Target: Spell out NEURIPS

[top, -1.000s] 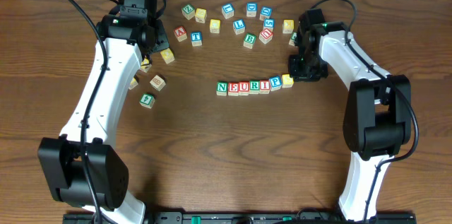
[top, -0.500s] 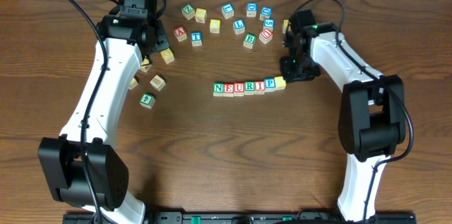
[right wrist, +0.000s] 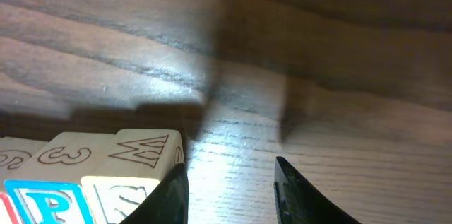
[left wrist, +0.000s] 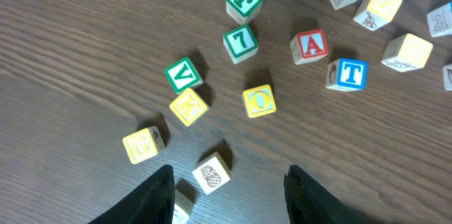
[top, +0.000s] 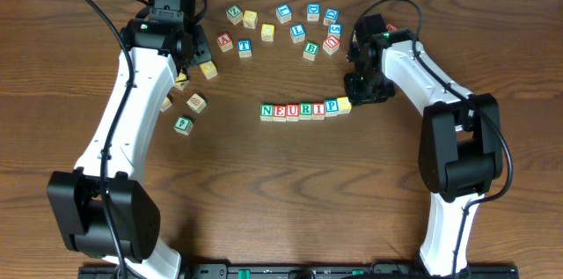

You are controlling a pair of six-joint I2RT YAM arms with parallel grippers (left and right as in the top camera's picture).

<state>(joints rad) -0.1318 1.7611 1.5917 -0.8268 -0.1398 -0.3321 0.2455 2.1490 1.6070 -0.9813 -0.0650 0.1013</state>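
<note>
The 7 blocks [top: 299, 110] lie edge to edge in 1 row on the counter [top: 290, 191], NEURIP plus a yellowish end block [top: 344, 103], likely so they read as a word. The right hand [top: 363, 94] sits just beside that end block, partly open, empty. The left hand [left wrist: 229, 196] hovers partly open, empty.

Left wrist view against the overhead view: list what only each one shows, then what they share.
Left wrist only: readable faces on loose cubes, the green V cube, the yellow O cube and a pineapple-picture cube. Overhead only: the NEURIP row with a yellowish cube at its right end, and the right hand beside it. Both: the red A cube and blue T cube on the wooden table.
</note>
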